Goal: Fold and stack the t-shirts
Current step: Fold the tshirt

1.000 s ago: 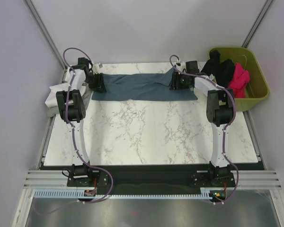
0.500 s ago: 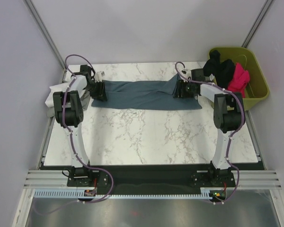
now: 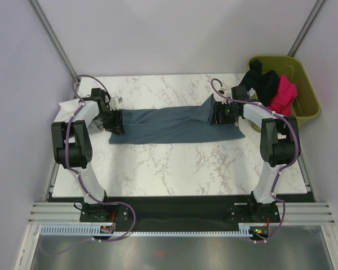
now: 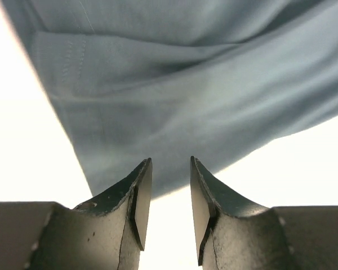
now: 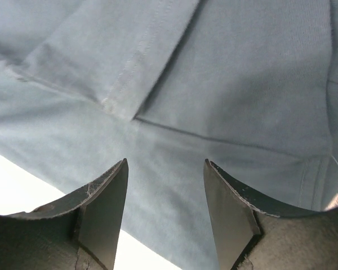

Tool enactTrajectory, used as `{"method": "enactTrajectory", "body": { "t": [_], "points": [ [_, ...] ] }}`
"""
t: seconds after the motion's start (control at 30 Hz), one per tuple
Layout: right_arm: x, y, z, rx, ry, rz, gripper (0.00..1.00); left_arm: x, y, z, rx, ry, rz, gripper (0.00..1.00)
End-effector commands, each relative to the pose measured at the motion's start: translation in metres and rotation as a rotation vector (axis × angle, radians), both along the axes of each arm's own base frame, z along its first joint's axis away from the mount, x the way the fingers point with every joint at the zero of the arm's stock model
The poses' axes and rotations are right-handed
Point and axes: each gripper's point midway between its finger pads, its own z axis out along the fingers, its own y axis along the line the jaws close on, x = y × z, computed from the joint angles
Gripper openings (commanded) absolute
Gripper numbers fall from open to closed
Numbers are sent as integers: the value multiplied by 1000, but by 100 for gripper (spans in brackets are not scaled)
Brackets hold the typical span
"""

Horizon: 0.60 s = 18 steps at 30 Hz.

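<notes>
The slate blue-grey t-shirt [image 3: 174, 125] lies folded into a long strip across the far half of the table. My left gripper [image 3: 115, 121] is at its left end, with the jaws a little apart and nothing between them. In the left wrist view this gripper [image 4: 170, 160] sits just off the shirt's edge [image 4: 174, 95]. My right gripper [image 3: 218, 115] is at the shirt's right end. In the right wrist view this gripper [image 5: 164, 162] is open and empty just above the cloth [image 5: 225, 101]. A white t-shirt [image 3: 65, 108] lies at the table's left edge.
An olive-green bin [image 3: 307, 104] stands off the far right corner, holding a black t-shirt [image 3: 262, 81] and a magenta-pink t-shirt [image 3: 283, 95]. The marble tabletop [image 3: 174, 169] stretches from the strip to the near edge. Purple walls enclose the cell.
Both grippers and the blue-grey strip have moved from the table's far edge toward the near side. The strip's right end has a raised fold now.
</notes>
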Motion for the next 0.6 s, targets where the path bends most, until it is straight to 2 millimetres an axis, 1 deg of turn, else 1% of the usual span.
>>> {"method": "enactTrajectory", "body": {
  "t": [0.0, 0.07, 0.1, 0.17, 0.2, 0.23, 0.3, 0.33, 0.4, 0.43, 0.5, 0.53, 0.57],
  "points": [
    [13, 8, 55, 58, -114, 30, 64, 18, -8, 72, -49, -206, -6, 40],
    [17, 12, 64, 81, -130, 36, 64, 16, -16, 80, -75, -217, -8, 40],
    [17, 14, 65, 90, -127, 39, 64, 14, -19, 78, -82, -208, -11, 40],
    [18, 18, 63, 114, -123, 50, 63, 11, -25, 71, -90, -185, -21, 40],
    [18, 20, 63, 128, -119, 53, 62, 8, -26, 61, -91, -154, -23, 40],
    [18, 24, 57, 144, -101, 59, 62, 6, -28, 57, -92, -140, -27, 40],
    [20, 28, 55, 166, -90, 65, 61, 0, -29, 43, -94, -97, -28, 40],
    [22, 29, 48, 168, -77, 62, 61, -1, -30, 40, -95, -87, -31, 40],
    [25, 33, 47, 167, -79, 72, 61, -3, -31, 32, -96, -66, -33, 40],
    [27, 32, 40, 162, -72, 76, 61, -3, -33, 31, -96, -63, -35, 40],
    [32, 34, 37, 156, -76, 82, 61, -4, -33, 29, -96, -55, -37, 40],
    [34, 34, 30, 152, -67, 80, 61, -4, -34, 26, -96, -47, -38, 40],
    [37, 34, 30, 152, -74, 80, 61, -5, -34, 24, -97, -41, -39, 40]
  ]
}}
